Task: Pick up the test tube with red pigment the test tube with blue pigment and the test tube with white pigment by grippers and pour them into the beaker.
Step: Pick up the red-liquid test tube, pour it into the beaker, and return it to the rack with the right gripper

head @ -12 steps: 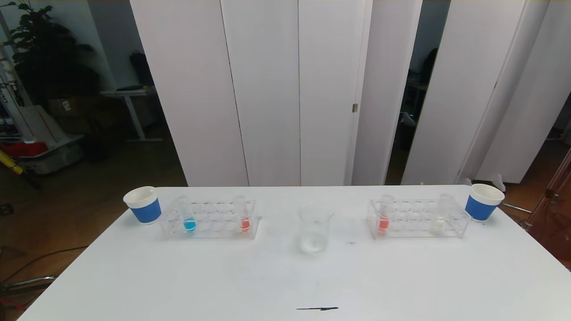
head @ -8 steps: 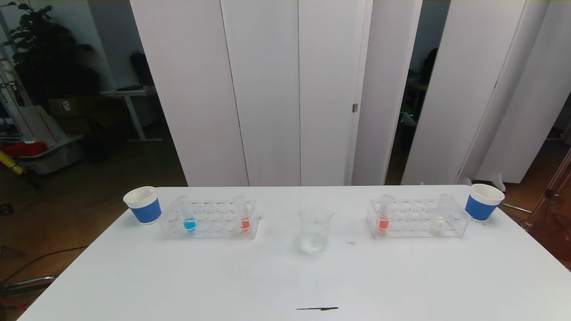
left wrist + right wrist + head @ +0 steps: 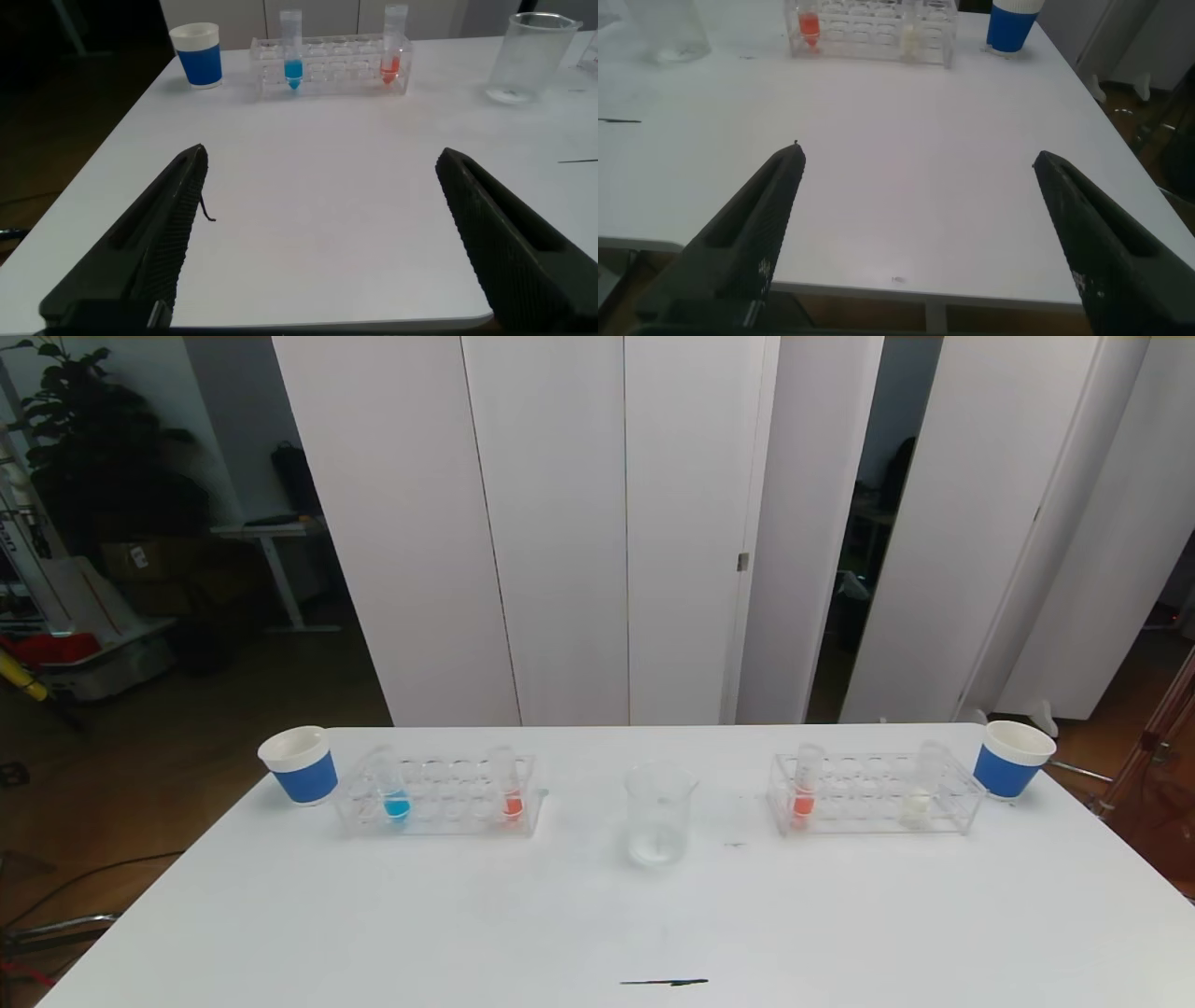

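The clear beaker [image 3: 659, 814] stands mid-table. To its left a clear rack [image 3: 437, 795] holds the test tube with blue pigment [image 3: 396, 793] and a test tube with red pigment [image 3: 511, 789]. Right of the beaker, a second rack [image 3: 875, 793] holds another red tube [image 3: 803, 791] and the test tube with white pigment [image 3: 918, 795]. Neither arm shows in the head view. In the left wrist view my left gripper [image 3: 320, 157] stands open over bare table near the front edge, far from the blue tube [image 3: 292, 62]. My right gripper [image 3: 917, 157] is open at the front edge, far from the white tube [image 3: 910, 30].
A white-and-blue paper cup [image 3: 300, 764] stands left of the left rack, another cup [image 3: 1010, 758] right of the right rack. A short dark mark [image 3: 664, 981] lies near the table's front edge. White panels stand behind the table [image 3: 597, 915].
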`<state>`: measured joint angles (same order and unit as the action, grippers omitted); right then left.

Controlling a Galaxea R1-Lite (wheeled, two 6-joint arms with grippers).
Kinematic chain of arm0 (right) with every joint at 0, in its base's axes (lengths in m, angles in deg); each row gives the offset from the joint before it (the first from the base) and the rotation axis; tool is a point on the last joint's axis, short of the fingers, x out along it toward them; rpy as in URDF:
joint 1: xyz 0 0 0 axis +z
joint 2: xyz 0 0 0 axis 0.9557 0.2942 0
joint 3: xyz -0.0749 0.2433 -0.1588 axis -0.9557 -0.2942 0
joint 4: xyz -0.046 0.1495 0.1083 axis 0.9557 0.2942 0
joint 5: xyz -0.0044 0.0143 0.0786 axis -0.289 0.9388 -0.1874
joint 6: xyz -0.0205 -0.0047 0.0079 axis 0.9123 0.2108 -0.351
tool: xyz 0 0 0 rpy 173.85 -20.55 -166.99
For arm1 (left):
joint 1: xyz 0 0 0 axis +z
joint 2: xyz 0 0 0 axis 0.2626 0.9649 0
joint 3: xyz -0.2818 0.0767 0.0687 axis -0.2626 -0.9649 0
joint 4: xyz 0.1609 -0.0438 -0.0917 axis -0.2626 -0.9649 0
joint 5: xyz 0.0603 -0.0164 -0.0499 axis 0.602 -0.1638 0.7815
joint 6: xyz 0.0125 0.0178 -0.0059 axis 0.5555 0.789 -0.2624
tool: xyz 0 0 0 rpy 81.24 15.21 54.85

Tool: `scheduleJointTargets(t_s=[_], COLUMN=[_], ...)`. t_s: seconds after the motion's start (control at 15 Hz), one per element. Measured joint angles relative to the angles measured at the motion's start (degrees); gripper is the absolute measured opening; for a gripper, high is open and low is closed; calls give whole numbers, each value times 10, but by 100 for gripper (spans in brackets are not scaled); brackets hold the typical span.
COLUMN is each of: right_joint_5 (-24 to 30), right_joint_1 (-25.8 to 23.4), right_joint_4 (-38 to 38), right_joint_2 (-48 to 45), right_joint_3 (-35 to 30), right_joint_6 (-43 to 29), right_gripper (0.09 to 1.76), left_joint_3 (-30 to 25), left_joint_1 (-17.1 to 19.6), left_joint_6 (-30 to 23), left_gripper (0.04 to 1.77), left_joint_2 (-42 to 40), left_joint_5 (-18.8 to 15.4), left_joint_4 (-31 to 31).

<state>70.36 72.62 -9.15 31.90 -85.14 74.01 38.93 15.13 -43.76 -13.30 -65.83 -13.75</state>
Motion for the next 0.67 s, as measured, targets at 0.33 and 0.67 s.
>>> scheduleJointTargets(t_s=[0.33, 0.67], right_joint_5=[0, 0], right_joint_1=[0, 0], right_joint_4=[0, 0], right_joint_2=[0, 0], right_joint_3=[0, 0], right_joint_6=[0, 0], right_gripper=[175, 175], left_joint_3=[0, 0], left_joint_1=[0, 0], left_joint_6=[0, 0], left_gripper=[174, 174], left_joint_2=[0, 0], left_joint_5=[0, 0], left_joint_4=[0, 0])
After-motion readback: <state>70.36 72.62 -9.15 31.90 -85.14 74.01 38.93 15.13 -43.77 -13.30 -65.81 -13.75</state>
